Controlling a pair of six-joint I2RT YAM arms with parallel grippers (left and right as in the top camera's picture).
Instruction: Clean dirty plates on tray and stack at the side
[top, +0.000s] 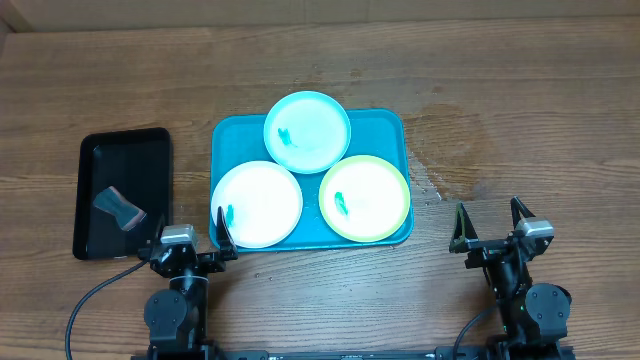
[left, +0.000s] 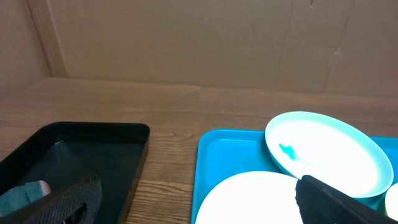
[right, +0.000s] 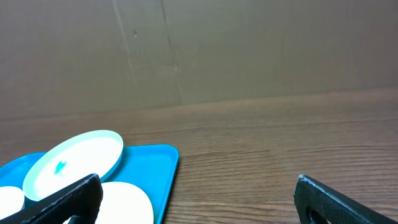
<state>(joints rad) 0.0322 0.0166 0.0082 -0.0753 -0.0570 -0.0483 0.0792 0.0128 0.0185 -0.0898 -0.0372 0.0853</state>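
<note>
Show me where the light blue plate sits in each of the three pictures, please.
Overhead: light blue plate at top centre, overlapping the far rim of the turquoise tray.
Left wrist: light blue plate right of middle, behind the white plate.
Right wrist: light blue plate at lower left.
Shared landmark: the turquoise tray under it, seen in all three.

On the table (top: 530, 120), the large tray (top: 385, 125) lies ahead of me, about midway between my arms. 3 plates sit in it: the far plate (top: 307, 132) at the back, overhanging the rear rim, with the near-left plate (top: 257, 203) and near-right plate (top: 364, 198) side by side before it. The smaller tray (top: 100, 160) lies apart to the left, 1 small piece (top: 119, 207) in its near end. My left gripper (top: 192, 226) is by the large tray's near-left corner, my right gripper (top: 490, 218) off to its right.
</note>
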